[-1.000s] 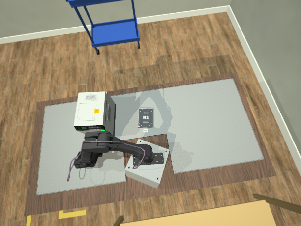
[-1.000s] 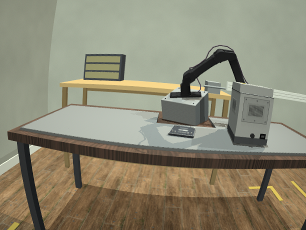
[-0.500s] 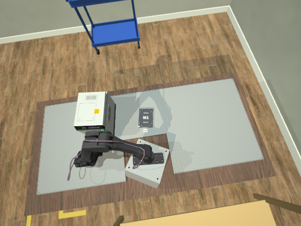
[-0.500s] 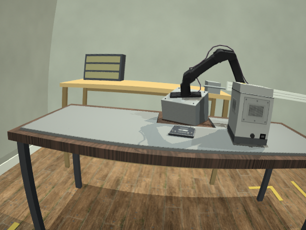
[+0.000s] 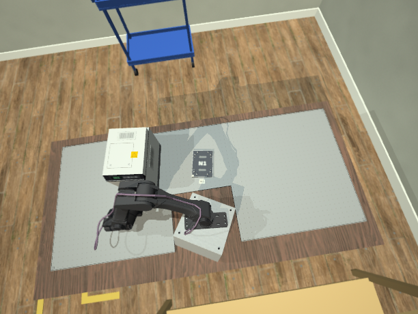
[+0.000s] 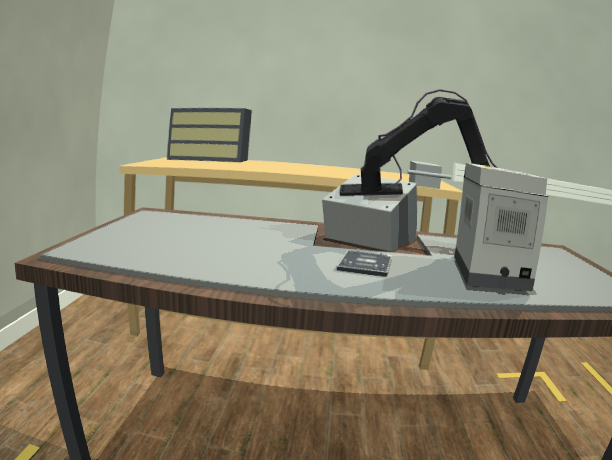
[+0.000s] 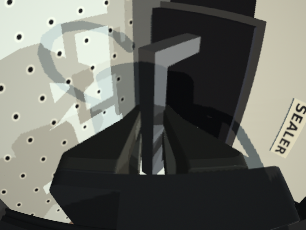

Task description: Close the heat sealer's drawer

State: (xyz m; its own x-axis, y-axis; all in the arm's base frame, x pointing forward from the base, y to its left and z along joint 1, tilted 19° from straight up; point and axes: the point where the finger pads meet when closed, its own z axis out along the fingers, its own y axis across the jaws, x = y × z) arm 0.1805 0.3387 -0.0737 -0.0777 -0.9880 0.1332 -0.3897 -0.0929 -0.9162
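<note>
The heat sealer (image 5: 126,153), a white box with dark sides, stands upright on the left half of the grey perforated tabletop (image 5: 290,170). Its front panel faces the near edge in the top view, and a small green light shows on that panel. An orange sticker (image 5: 134,154) sits on its top face.

The arm (image 5: 171,201) reaches from its pale pedestal (image 5: 205,244), near the middle of the tabletop, leftward to the sealer's front, where the wrist bends down and covers the drawer area in the top view.

In the wrist view the end effector (image 7: 152,155) is clenched on a grey L-shaped drawer handle (image 7: 162,78); its stem runs down between the narrowly spaced fingers, and a short arm at its end reaches to the dark drawer front (image 7: 206,75). The stepped dark front panels stand out from the cream body, which carries a label reading SEALER (image 7: 289,128). How far the drawer is out cannot be told, and the plate, sheet and frame are hidden.

A dark plate marked N1 (image 5: 203,164) lies flat to the right of the sealer, well apart from it. A blue cart (image 5: 160,46) stands on the floor beyond the far edge.
</note>
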